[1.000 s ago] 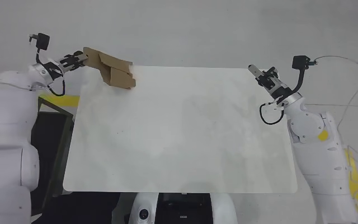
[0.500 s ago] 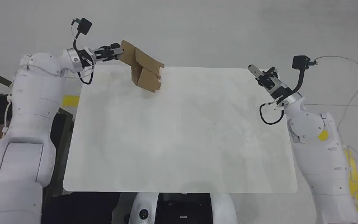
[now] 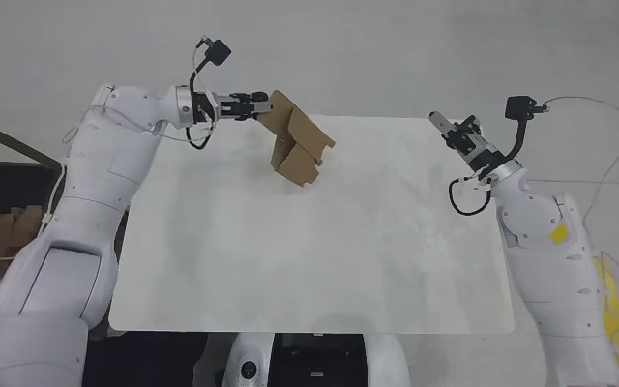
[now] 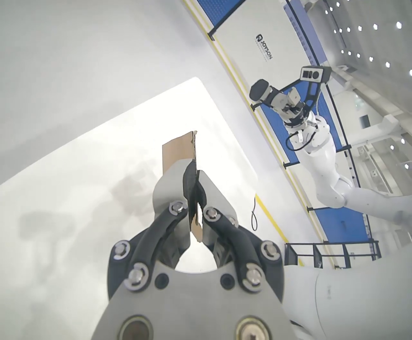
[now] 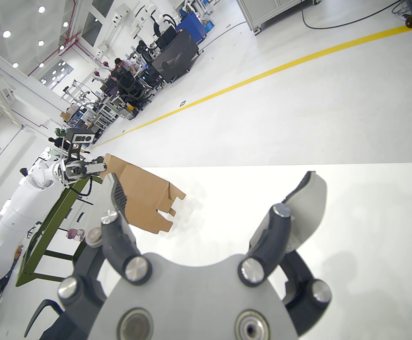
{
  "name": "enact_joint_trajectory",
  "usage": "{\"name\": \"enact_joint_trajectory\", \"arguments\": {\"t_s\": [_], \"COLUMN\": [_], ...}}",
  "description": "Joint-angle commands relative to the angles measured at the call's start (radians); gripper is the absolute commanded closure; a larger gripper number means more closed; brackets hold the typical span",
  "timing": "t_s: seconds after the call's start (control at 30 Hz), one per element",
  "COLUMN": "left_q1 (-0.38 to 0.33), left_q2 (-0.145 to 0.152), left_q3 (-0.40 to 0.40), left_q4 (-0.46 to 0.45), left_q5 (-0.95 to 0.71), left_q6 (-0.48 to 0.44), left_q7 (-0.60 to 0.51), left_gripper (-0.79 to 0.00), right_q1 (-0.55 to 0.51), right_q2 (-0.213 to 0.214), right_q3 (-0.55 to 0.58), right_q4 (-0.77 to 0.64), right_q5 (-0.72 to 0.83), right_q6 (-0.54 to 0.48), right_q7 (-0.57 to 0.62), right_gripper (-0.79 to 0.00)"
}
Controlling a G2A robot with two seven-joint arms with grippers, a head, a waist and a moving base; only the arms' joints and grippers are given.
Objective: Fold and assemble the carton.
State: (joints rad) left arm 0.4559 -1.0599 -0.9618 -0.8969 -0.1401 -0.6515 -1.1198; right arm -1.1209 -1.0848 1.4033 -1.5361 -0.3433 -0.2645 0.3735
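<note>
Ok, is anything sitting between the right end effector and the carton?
Nothing visible. Bare table lies between the open right end effector and the carton, which the left end effector holds by one edge at the table's far side.

A dark logo — printed on the white panel.

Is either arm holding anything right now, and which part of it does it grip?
The left gripper is shut on the cardboard carton, pinching the thin edge of one flap. The right gripper is open and holds nothing.
</note>
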Motion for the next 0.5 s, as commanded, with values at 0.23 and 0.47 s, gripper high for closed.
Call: {"name": "enact_joint_trajectory", "arguments": {"t_s": [0.23, 0.47], "left_q1": [0.015, 0.024], "left_q2": [-0.01, -0.009], "left_q3": [0.032, 0.031], "left_q4": [-0.107, -0.164], "left_q5": [-0.042, -0.058], "left_q6": [0.008, 0.02], "left_q7": [-0.036, -0.043], "left_gripper": [0.0, 0.0], "right_q1": [0.0, 0.0], "right_q2": [0.0, 0.0], "right_q3": [0.0, 0.0], "right_q4": [0.0, 0.0], "right_q5": [0.0, 0.0], "right_q6": [0.0, 0.0], "right_q7": [0.0, 0.0], "right_gripper": [-0.785, -0.785]}}
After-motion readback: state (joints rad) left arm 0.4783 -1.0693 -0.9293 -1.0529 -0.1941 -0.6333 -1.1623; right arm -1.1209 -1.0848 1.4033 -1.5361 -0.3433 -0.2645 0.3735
